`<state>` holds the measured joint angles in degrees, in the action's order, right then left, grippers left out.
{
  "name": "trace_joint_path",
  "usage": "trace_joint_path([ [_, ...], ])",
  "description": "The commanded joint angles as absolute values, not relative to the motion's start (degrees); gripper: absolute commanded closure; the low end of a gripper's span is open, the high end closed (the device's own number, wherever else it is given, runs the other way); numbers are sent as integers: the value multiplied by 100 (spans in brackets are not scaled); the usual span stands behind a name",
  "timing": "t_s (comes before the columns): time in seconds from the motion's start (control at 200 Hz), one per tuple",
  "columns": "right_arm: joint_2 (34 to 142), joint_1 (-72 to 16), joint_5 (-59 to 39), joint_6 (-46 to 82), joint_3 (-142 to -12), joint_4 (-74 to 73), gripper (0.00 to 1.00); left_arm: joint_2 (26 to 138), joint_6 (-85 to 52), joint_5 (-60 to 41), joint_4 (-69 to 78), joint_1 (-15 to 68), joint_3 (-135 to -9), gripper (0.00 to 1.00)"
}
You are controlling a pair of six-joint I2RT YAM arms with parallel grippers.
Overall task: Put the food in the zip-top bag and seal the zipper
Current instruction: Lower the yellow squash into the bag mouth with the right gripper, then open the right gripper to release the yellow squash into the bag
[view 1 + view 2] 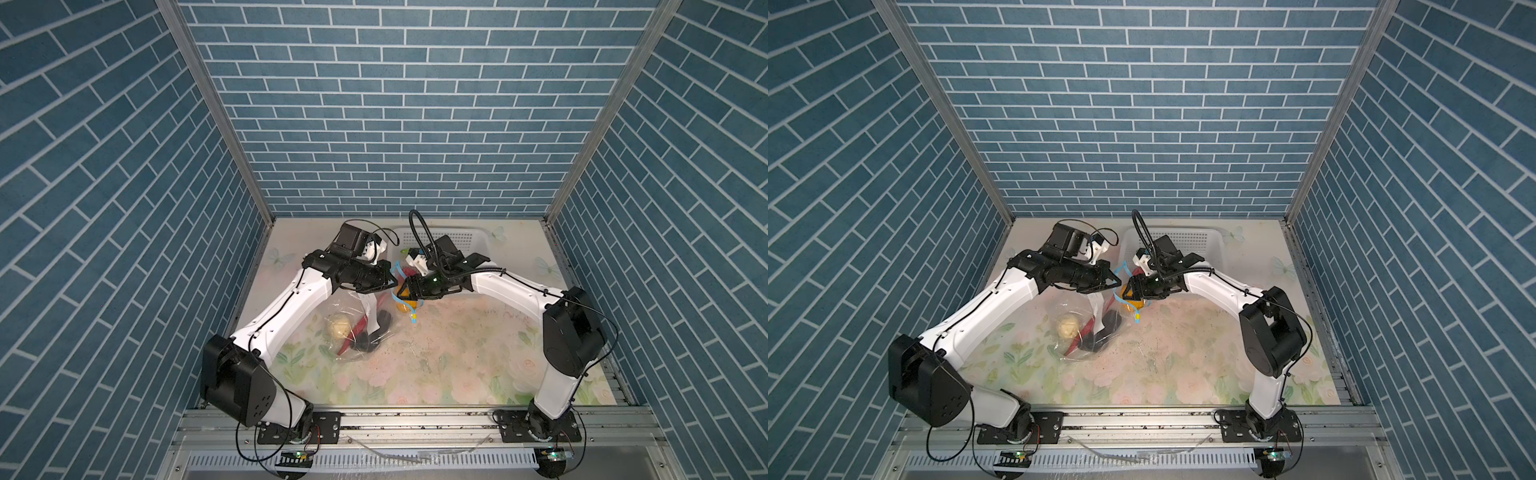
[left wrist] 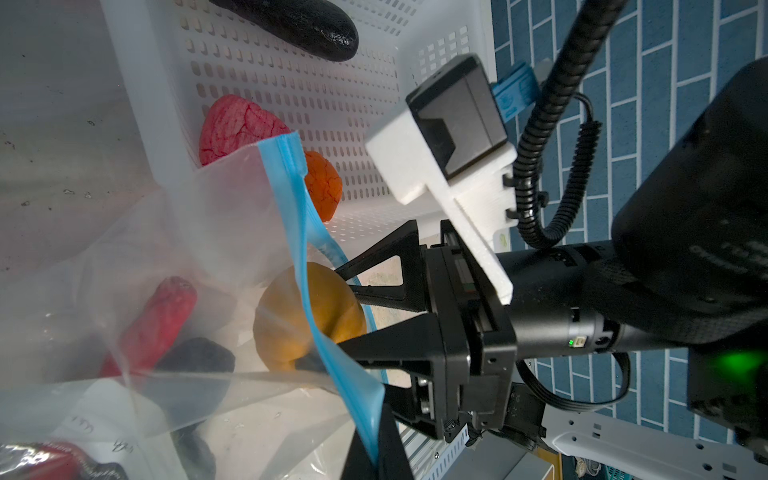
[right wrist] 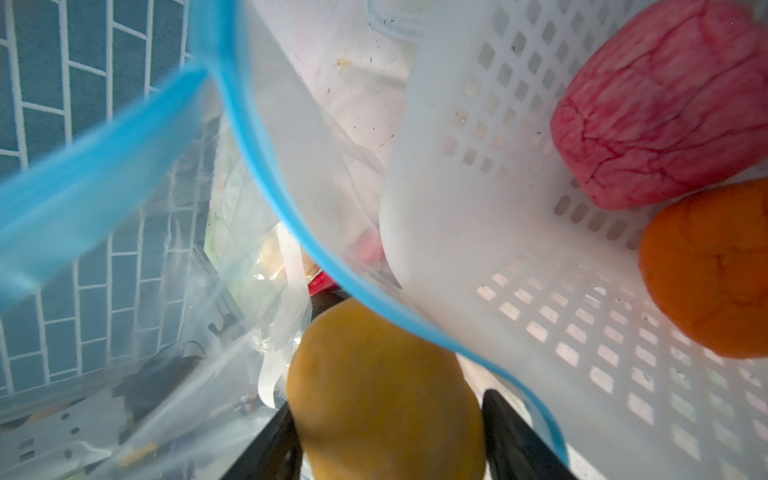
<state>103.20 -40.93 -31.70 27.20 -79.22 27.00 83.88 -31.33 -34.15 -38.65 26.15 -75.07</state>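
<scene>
Your right gripper (image 3: 386,405) grips the yellow piece (image 3: 382,374) on both sides, at the open mouth of the zip-top bag (image 2: 187,216); your left gripper (image 2: 374,455) is pinched tight on the zipper (image 2: 303,249); its blue lips gape just beside the white perforated basket (image 2: 291,83) corner, leaving little room there; inside that basket lie the pink ball (image 2: 237,124), orange piece (image 2: 324,183) and black oval (image 2: 307,20).
</scene>
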Motion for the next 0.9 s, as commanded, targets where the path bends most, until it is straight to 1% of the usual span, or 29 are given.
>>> trace_joint_path([
  [0.0,10334,-4144,-3074,2725,-8208,2788,32,8262,-3103,-3463,-3762,2593,-7471,100],
  [0.3,10293,-4157,-3049,2707,-8197,2771,30,8253,-3108,-3463,-3756,2593,-7470,100],
  [0.71,10274,-4164,-3032,2707,-8200,2762,30,8254,-3105,-3463,-3760,2592,-7462,100],
  [0.895,10100,-4174,-2975,2703,-8211,2860,30,8235,-3099,-3446,-3762,2586,-7444,100],
])
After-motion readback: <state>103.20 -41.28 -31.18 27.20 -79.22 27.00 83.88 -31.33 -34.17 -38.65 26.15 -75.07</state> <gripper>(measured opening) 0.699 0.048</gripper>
